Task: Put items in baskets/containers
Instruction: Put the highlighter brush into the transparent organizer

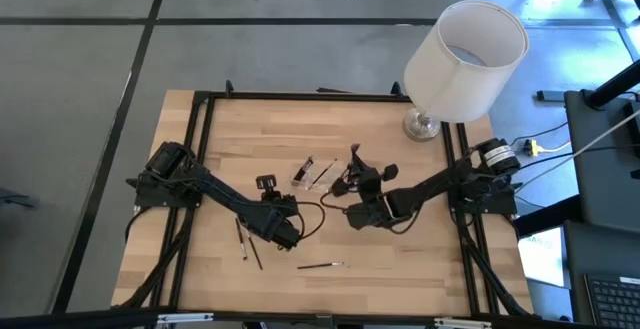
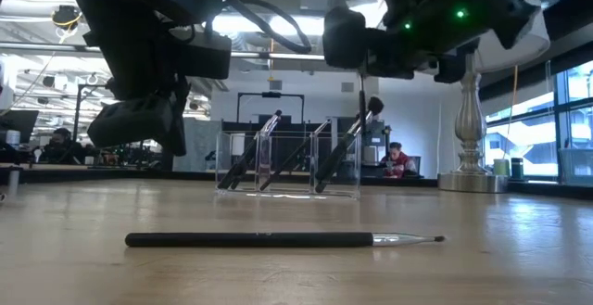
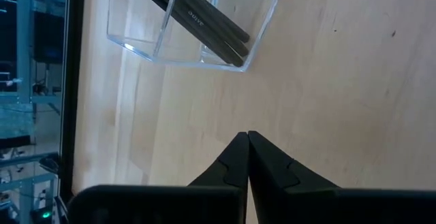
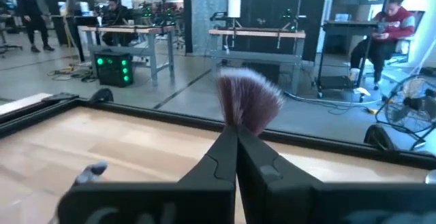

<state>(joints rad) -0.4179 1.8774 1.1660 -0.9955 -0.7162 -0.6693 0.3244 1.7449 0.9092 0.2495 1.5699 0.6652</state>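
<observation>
Right wrist view shows the right pincer (image 4: pixel 235 139) clamped on a fan brush (image 4: pixel 248 101) right of the tray (image 1: pixel 316 173); the left pincer (image 3: pixel 248 139) is closed empty over the tabletop (image 1: pixel 400 259).

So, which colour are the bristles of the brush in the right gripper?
The fan brush in the right gripper has purplish-grey bristles with pale tips, clearest in the right wrist view.

Open lab workshop, workbenches (image 4: pixel 259 37), seated person (image 4: pixel 388 20), concrete floor (image 1: pixel 80 89)

Two matte black jointed arms trailing looped black cables; the right arm (image 2: pixel 435 13) carries a green indicator light, both ending in dark pointed fingers
</observation>
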